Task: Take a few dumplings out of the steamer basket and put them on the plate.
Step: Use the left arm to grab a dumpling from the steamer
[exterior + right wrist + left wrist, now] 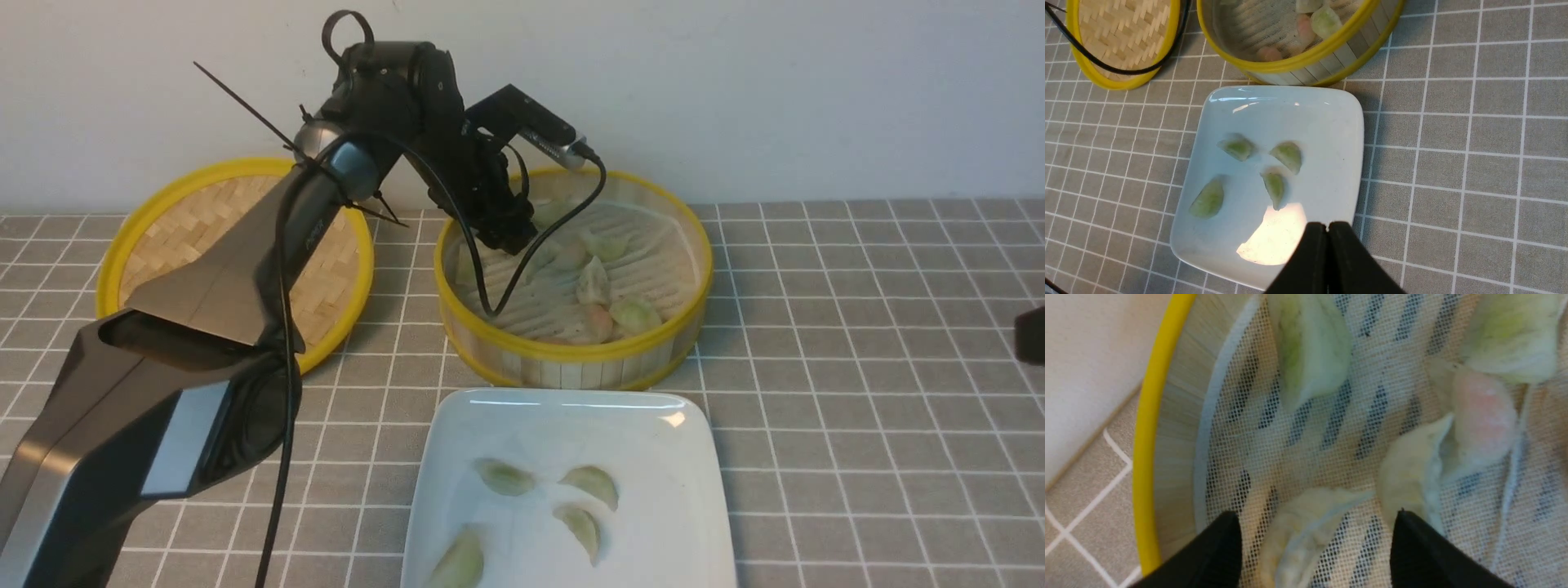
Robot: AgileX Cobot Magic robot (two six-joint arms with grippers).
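Note:
The steamer basket [571,353] stands at the centre back and holds several dumplings [593,283], green, whitish and pinkish. My left gripper [510,241] reaches down into its left side. In the left wrist view it [1314,517] is open just above the mesh floor, with a whitish dumpling [1298,543] lying between the fingertips [1224,526], not gripped. A second whitish dumpling [1408,477] lies by the other fingertip. The white plate [678,457] in front holds several green dumplings [504,477]. My right gripper [1327,225] is shut and empty high over the table, off to the right of the plate.
The flat woven lid [196,229] lies left of the basket, partly behind my left arm. The arm's black cable [490,302] hangs into the basket. The basket's yellow rim [1143,457] is close beside my left gripper. Grey checked cloth [857,367] covers the table.

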